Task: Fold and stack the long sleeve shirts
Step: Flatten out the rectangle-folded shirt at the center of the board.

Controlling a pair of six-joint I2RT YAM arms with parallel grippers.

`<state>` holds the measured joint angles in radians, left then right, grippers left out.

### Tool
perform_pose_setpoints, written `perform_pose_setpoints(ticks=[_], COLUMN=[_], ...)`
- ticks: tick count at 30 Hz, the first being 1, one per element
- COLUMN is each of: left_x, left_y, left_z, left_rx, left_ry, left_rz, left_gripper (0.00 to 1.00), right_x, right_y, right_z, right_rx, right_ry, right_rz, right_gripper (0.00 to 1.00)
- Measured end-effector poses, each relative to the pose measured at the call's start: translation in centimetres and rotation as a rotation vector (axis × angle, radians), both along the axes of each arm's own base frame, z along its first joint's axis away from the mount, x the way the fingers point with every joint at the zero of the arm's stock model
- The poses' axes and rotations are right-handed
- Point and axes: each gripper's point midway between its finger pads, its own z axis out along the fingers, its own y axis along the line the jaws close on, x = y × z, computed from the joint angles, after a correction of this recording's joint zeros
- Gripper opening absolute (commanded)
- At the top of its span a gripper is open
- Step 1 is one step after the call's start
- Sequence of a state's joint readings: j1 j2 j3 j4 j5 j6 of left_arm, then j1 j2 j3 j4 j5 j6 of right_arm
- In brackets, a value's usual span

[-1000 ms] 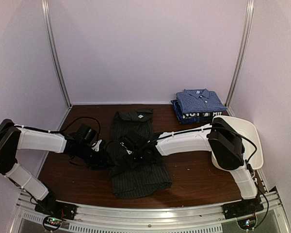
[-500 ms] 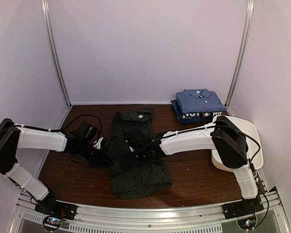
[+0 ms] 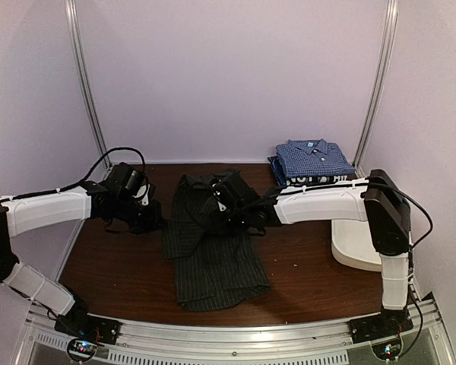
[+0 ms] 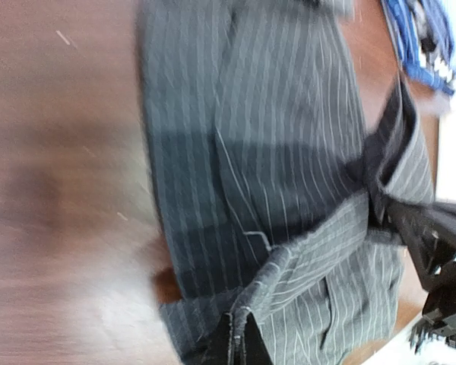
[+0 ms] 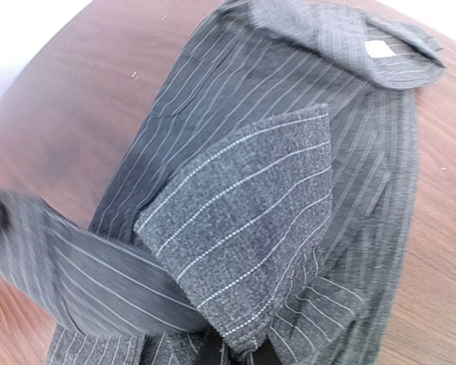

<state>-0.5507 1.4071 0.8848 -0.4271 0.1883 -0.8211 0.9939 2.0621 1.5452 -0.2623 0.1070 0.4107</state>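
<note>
We see the charcoal pinstriped shirt point(image 3: 216, 266) lying lengthwise on the middle of the table point(image 3: 304, 274), hem toward the arm bases. The left gripper point(image 3: 158, 222) is clamped tight on one of the shirt's sleeves near the cuff, cloth pinched between its tips in the wrist view. The right gripper point(image 3: 226, 214) is closed on the cuff end of the other sleeve. A white tub point(image 3: 355, 245) sits at the right. Back right, the blue checked shirt point(image 3: 314, 157) lies folded on the navy shirt point(image 3: 304, 181).
</note>
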Motion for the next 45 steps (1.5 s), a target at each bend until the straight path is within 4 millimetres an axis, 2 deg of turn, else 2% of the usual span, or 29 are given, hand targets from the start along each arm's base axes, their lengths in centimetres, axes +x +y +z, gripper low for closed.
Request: perform_pose_setpoints(ticks=[2, 5, 8, 10, 14, 17, 21, 25, 32, 35, 39, 42, 45], left_x=[1.2, 3.2, 5.9, 7.9, 12.4, 14.9, 16.9, 17.5, 18.0, 18.2, 18.9, 19.4, 20.2], left_y=[1.4, 4.6, 8.8, 11.5, 17.3, 20.6, 24.4, 26.9, 30.1, 30.8, 30.9, 30.9, 30.8], left_z=[1.4, 3.2, 5.6, 8.2, 15.4, 19.9, 23.7, 25.3, 27.1, 27.6, 27.3, 26.8, 27.3], left_rx=[0.016, 0.047, 0.086, 0.104, 0.142, 0.167, 0.21, 0.245, 0.284, 0.293, 0.303, 0.307, 0.298], left_ry=[-0.043, -0.088, -0.138, -0.194, -0.343, -0.435, -0.502, -0.514, -0.527, -0.531, -0.525, -0.508, -0.509], left_rz=[0.048, 0.134, 0.24, 0.308, 0.446, 0.519, 0.595, 0.639, 0.691, 0.697, 0.687, 0.677, 0.665], left_gripper=[0.0, 0.0, 0.0, 0.0, 0.0, 0.0, 0.0, 0.0, 0.0, 0.0, 0.0, 0.0, 0.0], right_x=[0.5, 1.2, 2.2, 3.6, 7.8, 10.9, 14.2, 16.4, 18.7, 19.6, 20.9, 21.6, 22.1], right_y=[-0.7, -1.8, -3.4, -5.0, -10.2, -14.1, -19.2, -23.5, -29.4, -31.2, -32.3, -32.5, -32.6], right_z=[0.5, 0.8, 1.7, 3.1, 7.4, 11.4, 16.8, 21.3, 25.7, 27.1, 27.7, 27.1, 26.7], right_rx=[0.007, 0.001, -0.01, -0.009, 0.004, 0.017, 0.032, 0.041, 0.039, 0.044, 0.038, 0.024, 0.009], right_ry=[-0.005, -0.015, -0.03, -0.052, -0.123, -0.193, -0.293, -0.377, -0.446, -0.471, -0.481, -0.471, -0.457], right_rz=[-0.019, -0.046, -0.075, -0.11, -0.228, -0.318, -0.437, -0.527, -0.632, -0.664, -0.687, -0.688, -0.679], right_gripper=[0.0, 0.0, 0.0, 0.0, 0.0, 0.0, 0.0, 0.0, 0.0, 0.0, 0.0, 0.0, 0.01])
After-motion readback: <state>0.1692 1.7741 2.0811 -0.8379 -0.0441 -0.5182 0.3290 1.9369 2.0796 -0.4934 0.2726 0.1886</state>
